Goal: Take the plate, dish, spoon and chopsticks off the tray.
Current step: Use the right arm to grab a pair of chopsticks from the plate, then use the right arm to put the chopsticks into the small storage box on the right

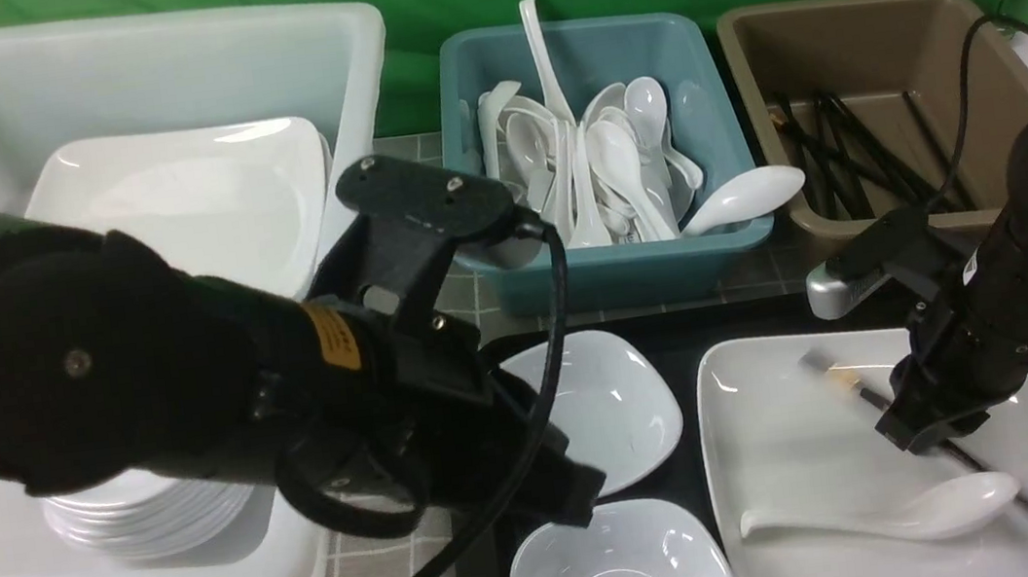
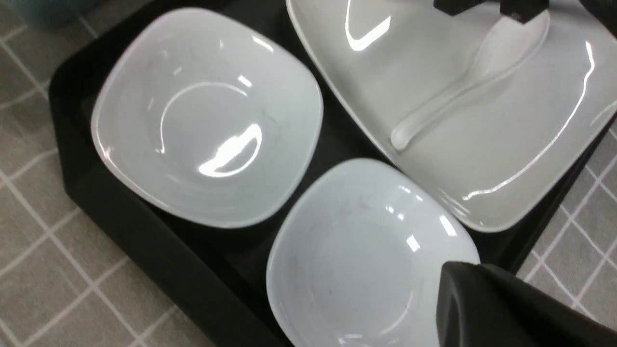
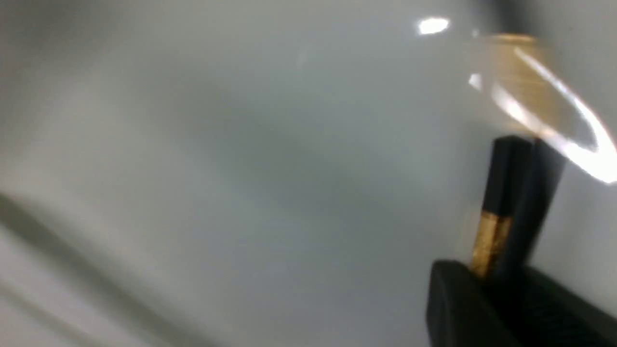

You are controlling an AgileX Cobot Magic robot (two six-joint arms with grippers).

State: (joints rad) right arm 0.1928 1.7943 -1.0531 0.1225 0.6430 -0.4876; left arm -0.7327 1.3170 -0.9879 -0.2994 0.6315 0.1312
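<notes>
The black tray [image 1: 667, 333] holds two small white dishes [image 1: 607, 404] [image 1: 617, 570] and the large white plate [image 1: 789, 451]. A white spoon [image 1: 905, 515] lies on the plate. My right gripper [image 1: 914, 431] is low over the plate, closing on the black chopsticks [image 1: 844, 377]. In the right wrist view their gold-banded ends [image 3: 511, 193] stick out from between the gripper [image 3: 496, 279]. My left gripper [image 1: 579, 501] is shut and empty. It hangs over the near dish [image 2: 361, 255], beside the far dish [image 2: 207, 120].
Behind the tray stand a teal tub [image 1: 608, 257] full of white spoons and a brown tub [image 1: 874, 29] with black chopsticks. A white bin [image 1: 153, 68] at the left holds large plates, and a stack of small dishes [image 1: 149, 515] stands in front of them in the bin.
</notes>
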